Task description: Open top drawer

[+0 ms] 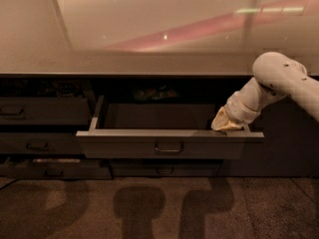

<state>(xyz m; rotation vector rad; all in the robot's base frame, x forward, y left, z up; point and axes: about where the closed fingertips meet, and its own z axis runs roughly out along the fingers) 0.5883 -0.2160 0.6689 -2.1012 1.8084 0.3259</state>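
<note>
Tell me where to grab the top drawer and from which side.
Grip the loop handle centred on the front of the top drawer, coming from the front: its loop faces outward, midway across. The gripper is at the drawer's right upper rim.

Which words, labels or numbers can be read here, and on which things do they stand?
None. No text shows on the top drawer, the counter, or the claw at the drawer's right end. Items in the dark slot above are too dim to read.
</note>
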